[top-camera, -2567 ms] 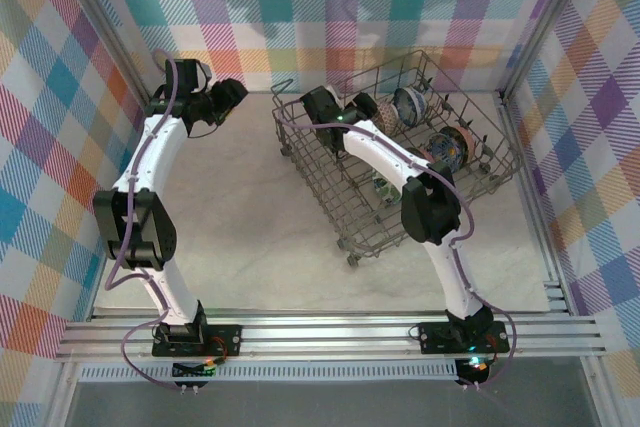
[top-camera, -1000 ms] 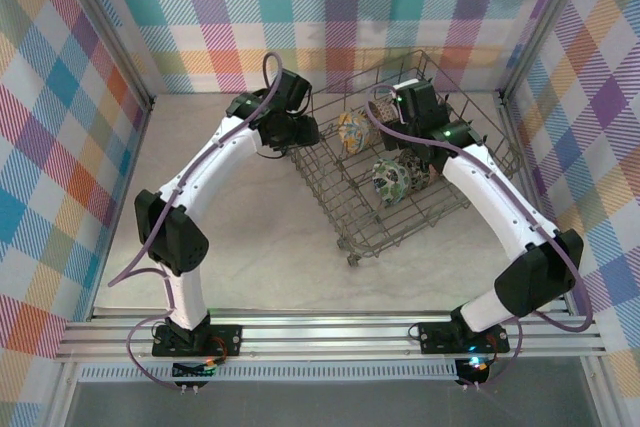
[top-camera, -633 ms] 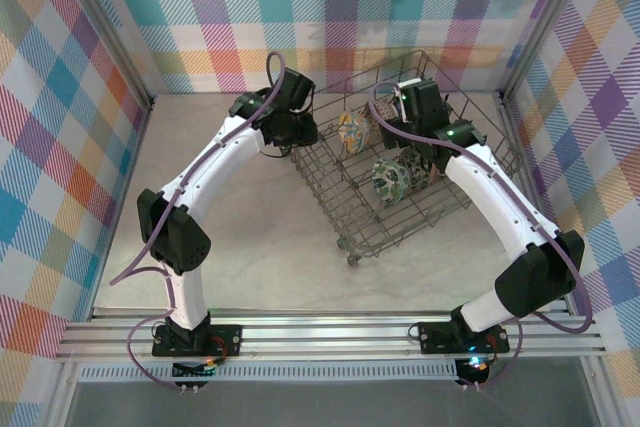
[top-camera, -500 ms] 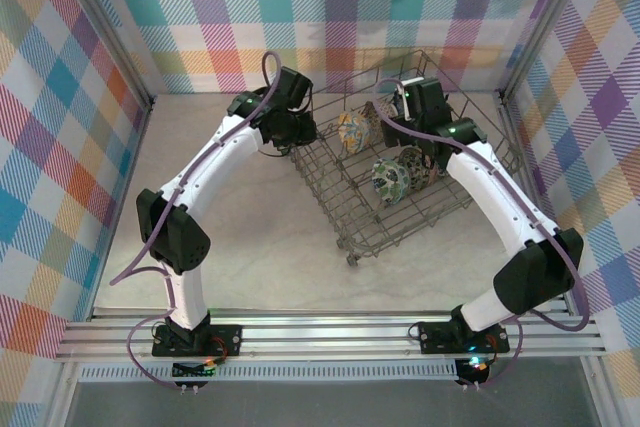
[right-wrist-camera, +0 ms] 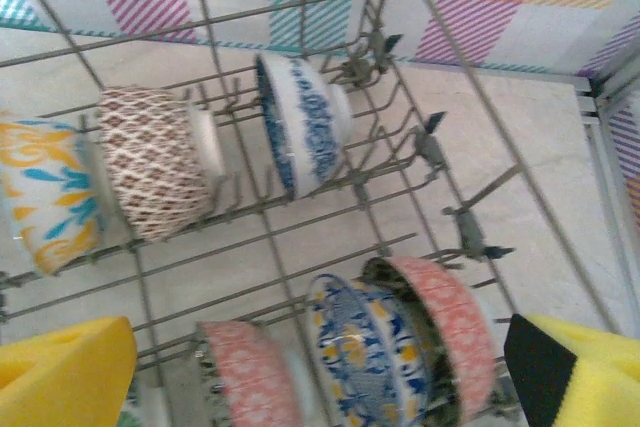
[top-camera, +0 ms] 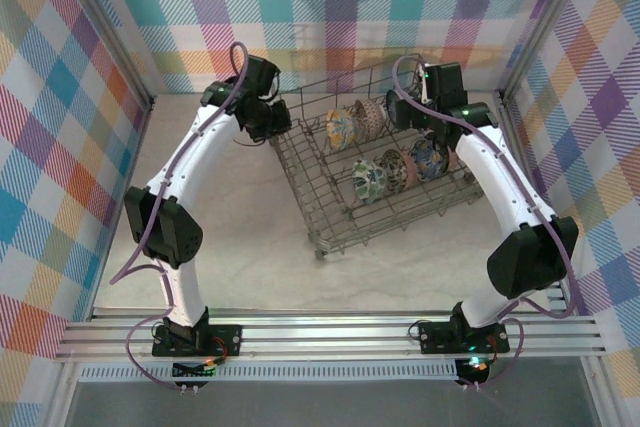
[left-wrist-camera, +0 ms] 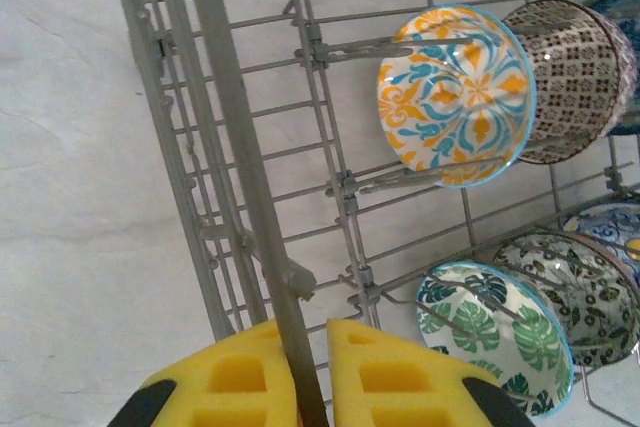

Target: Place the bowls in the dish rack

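Two left gripper (left-wrist-camera: 312, 352) pads (left-wrist-camera: 235, 382) tight around the dish rack (left-wrist-camera: 240, 147) rim, bare table (left-wrist-camera: 70, 197) alongside.

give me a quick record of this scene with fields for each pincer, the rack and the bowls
left pincer: shut on a rim wire of the dish rack
right pincer: open, holding nothing, over the rack
bowls: standing on edge between the tines, in two rows
one row: yellow-teal bowl, brown bowl, blue-white bowl
other row: green leaf bowl at the end nearest the left pincer, more patterned ones behind it
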{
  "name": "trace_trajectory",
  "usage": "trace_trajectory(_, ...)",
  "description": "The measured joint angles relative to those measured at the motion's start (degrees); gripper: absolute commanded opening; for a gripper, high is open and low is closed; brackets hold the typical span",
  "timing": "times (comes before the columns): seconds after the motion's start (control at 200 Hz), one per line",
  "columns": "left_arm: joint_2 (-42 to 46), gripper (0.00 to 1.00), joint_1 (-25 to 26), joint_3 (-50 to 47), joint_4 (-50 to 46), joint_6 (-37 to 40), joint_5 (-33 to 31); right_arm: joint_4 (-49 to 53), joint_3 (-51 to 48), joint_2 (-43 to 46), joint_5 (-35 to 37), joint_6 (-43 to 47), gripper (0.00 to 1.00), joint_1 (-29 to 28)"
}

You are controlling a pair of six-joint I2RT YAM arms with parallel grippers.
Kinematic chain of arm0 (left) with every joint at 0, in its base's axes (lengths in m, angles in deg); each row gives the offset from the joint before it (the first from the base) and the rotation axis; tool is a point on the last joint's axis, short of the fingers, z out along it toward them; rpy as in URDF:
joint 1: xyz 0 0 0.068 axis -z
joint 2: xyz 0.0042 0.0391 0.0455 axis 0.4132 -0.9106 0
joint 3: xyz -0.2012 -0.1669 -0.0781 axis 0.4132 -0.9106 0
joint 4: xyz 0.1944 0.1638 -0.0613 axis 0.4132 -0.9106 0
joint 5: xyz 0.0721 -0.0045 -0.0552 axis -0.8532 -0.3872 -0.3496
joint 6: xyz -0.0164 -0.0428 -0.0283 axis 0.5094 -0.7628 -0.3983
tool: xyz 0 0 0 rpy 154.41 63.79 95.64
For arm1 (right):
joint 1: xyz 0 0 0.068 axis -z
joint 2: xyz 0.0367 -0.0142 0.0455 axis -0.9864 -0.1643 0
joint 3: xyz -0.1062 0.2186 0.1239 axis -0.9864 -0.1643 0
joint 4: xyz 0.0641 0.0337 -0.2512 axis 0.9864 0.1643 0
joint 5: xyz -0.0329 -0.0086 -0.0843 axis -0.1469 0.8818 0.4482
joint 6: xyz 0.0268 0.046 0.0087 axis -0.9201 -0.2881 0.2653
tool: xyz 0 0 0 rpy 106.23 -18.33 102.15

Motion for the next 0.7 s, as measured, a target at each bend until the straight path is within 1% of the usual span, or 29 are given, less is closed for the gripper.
trace_trajectory(0.125, -1.2, 0.03, -3.3, 2.6, -3.4, 2.8, -0.3, 0.2, 0.5, -0.7, 1.6, 0.0, 0.95, 2.2)
trace_trajectory(0.245, -2.6, 0.02, -5.9, 5.6, -6.8, 5.8, -0.9, 0.8, 0.5, -1.4, 3.6, 0.0, 0.95, 5.5)
trace_trajectory(0.435, -3.0, 0.02, -8.8, 6.5, -8.5, 10.0, -1.0, 2.5, 0.6, -2.7, 4.4, -0.2, 0.95, 12.3)
trace_trajectory(0.545, -3.2, 0.02, -10.6, 6.9, -8.9, 12.0, 0.1, 2.9, 0.3, -3.8, 4.4, -0.5, 0.95, 15.3)
trace_trajectory(0.7, -6.3, 0.02, -12.6, 12.0, -11.9, 14.4, 0.7, 3.0, -2.5, -5.2, 3.9, -1.6, 0.95, 16.5)
